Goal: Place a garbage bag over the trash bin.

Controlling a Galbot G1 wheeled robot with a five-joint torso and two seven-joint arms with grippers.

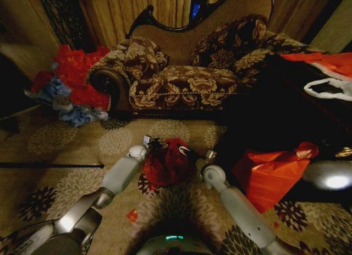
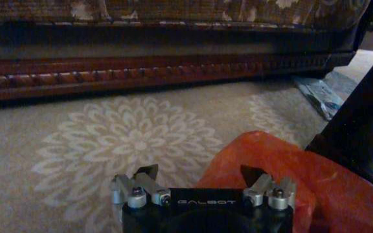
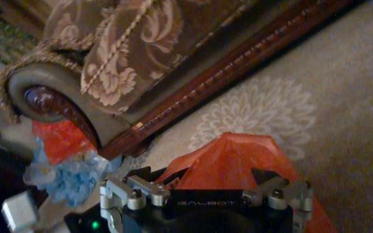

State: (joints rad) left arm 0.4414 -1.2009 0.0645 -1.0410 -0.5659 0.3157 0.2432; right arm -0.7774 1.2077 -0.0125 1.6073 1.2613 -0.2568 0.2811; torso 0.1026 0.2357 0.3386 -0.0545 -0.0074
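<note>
Left gripper (image 1: 147, 140) spread wide at the left edge of the garbage bag (image 1: 166, 162), right gripper (image 1: 209, 155) also spread at its right edge, nothing pinched. Red bag bunched up on the floral carpet (image 1: 82, 139) between both arms, in front of the sofa (image 1: 181, 84). Bigger orange bundle (image 1: 272, 175) just off to the right.

The garbage bag (image 1: 166, 162) is glossy red. The carpet (image 1: 77, 139) is beige with pale flower medallions. The sofa (image 1: 181, 81) has brown floral fabric.
</note>
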